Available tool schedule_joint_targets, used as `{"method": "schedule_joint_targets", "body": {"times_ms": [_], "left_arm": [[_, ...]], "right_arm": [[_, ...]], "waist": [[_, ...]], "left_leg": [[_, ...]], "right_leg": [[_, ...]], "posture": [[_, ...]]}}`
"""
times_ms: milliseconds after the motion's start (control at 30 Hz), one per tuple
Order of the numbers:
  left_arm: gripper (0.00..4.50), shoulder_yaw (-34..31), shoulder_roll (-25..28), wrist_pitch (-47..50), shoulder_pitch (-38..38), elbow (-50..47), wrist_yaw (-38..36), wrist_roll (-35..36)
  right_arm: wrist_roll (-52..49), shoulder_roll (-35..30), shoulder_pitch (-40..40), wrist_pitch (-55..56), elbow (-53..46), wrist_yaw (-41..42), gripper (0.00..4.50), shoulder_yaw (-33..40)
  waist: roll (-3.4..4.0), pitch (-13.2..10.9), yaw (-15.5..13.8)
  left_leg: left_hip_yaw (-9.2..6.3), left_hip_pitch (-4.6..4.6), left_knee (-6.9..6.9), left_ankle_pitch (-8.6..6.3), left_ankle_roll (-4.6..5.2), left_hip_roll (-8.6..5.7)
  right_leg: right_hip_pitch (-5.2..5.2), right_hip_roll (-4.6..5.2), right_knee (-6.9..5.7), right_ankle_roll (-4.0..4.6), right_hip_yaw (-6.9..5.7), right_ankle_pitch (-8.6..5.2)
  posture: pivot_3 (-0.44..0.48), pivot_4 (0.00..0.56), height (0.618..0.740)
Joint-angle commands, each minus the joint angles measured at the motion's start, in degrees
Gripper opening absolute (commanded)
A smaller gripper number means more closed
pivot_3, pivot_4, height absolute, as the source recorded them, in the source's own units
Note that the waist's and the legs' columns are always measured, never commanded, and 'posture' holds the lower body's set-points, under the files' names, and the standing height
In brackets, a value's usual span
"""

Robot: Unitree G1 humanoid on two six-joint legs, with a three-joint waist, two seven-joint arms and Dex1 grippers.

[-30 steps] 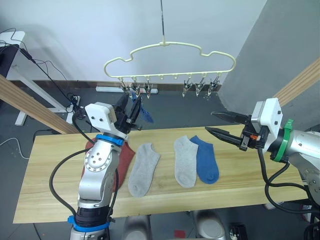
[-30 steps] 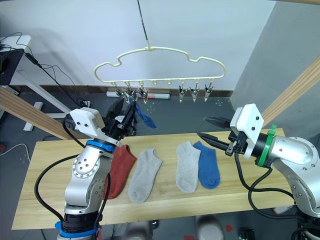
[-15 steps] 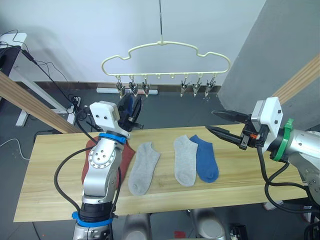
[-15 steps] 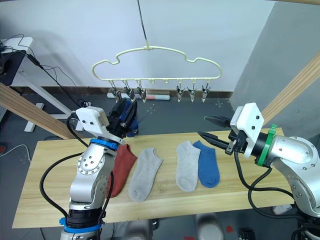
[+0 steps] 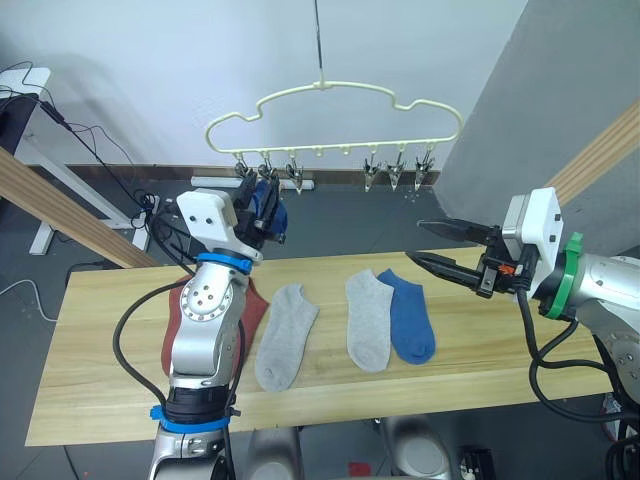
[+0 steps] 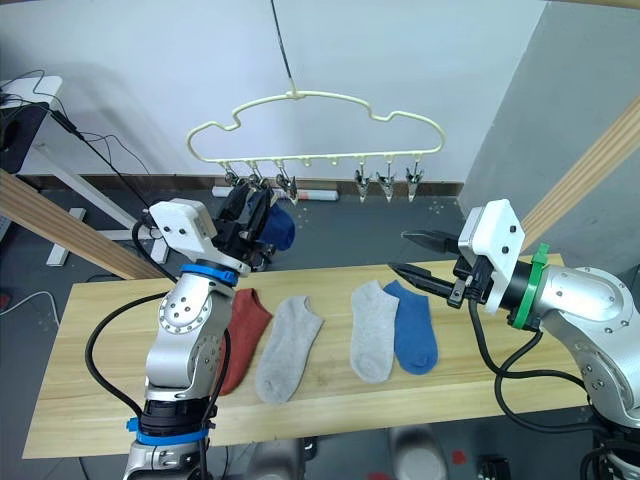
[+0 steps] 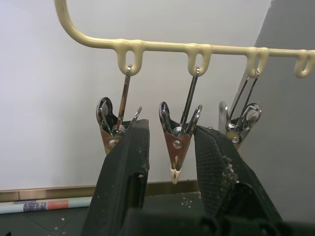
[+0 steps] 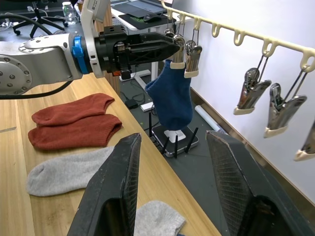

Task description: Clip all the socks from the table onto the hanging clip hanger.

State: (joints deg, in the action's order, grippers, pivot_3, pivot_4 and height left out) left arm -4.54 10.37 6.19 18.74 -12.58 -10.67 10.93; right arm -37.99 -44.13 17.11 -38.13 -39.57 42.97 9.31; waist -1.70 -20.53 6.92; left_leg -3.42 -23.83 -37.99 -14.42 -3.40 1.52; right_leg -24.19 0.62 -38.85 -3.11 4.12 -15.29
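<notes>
Blue sock [image 8: 172, 96] top hidden by left end effector [image 8: 170, 45]

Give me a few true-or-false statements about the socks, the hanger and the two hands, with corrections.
1. A blue sock hangs at the hanger's clips. True.
2. The right hand holds a grey sock. False: it is open and empty.
3. Two red socks lie on the table. True.
4. The left hand rests on the table. False: it is raised at the clips.
5. A blue sock lies on the table touching a grey sock. True.
</notes>
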Motion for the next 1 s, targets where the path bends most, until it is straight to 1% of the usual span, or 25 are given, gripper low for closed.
{"method": "schedule_joint_targets", "body": {"times_ms": [33, 333, 800, 900, 933, 1000], "left_arm": [[1.59, -0.4, 0.0, -1.5, 0.9, -0.5, -0.2, -0.2], [1.59, -0.5, 0.2, -2.0, 2.9, 0.3, -0.3, -0.1], [1.59, -0.7, -0.1, -1.6, 3.4, -0.7, 0.1, 0.1], [1.08, -0.6, 0.0, -1.8, 3.4, -0.8, 0.0, 0.1], [0.78, -0.6, 0.0, -1.8, 3.4, -0.8, 0.0, 0.1], [0.41, -0.6, 0.1, -1.8, 3.2, -1.1, 0.0, 0.0]], "right_arm": [[-2.1, -0.3, 1.3, -0.1, -1.1, 0.3, 2.19, -0.1], [-2.5, 0.0, 2.0, 0.2, -0.8, -0.4, 2.19, -1.4], [-2.2, 0.1, 2.2, 0.6, -0.5, -0.5, 2.19, -2.2], [-2.2, 0.2, 2.1, 0.6, -0.5, -0.5, 2.19, -2.3], [-2.2, 0.1, 2.0, 0.6, -0.5, -0.5, 2.19, -2.3], [-2.2, 0.1, 1.9, 0.6, -0.6, -0.6, 2.19, -2.3]], "waist": [[0.00, 0.0, 0.0], [0.00, 0.0, 0.2], [0.00, 0.0, 0.6], [0.00, 0.0, 0.8], [0.00, 0.0, 0.9], [0.00, 0.0, 1.0]], "left_leg": [[0.00, 0.00, 0.00, 0.00, 0.00, 0.00], [0.00, 0.00, 0.01, 0.00, 0.00, 0.00], [-0.01, 0.00, 0.01, 0.00, 0.00, 0.00], [0.00, 0.00, 0.01, 0.00, 0.00, 0.00], [-0.01, 0.00, 0.01, 0.00, 0.00, 0.00], [-0.01, 0.00, 0.01, 0.00, 0.00, 0.00]], "right_leg": [[0.00, 0.00, 0.00, 0.00, 0.00, 0.00], [0.00, -0.01, 0.00, 0.00, 0.00, 0.00], [0.00, -0.01, 0.00, -0.01, 0.00, 0.00], [0.00, -0.01, 0.00, -0.01, 0.00, -0.01], [0.00, -0.01, 0.00, -0.01, 0.00, -0.01], [0.00, -0.01, 0.00, -0.01, 0.00, -0.01]], "posture": [[-0.281, 0.359, 0.737], [-0.278, 0.358, 0.737], [-0.277, 0.358, 0.737], [-0.277, 0.358, 0.737], [-0.277, 0.358, 0.737], [-0.277, 0.358, 0.737]]}}
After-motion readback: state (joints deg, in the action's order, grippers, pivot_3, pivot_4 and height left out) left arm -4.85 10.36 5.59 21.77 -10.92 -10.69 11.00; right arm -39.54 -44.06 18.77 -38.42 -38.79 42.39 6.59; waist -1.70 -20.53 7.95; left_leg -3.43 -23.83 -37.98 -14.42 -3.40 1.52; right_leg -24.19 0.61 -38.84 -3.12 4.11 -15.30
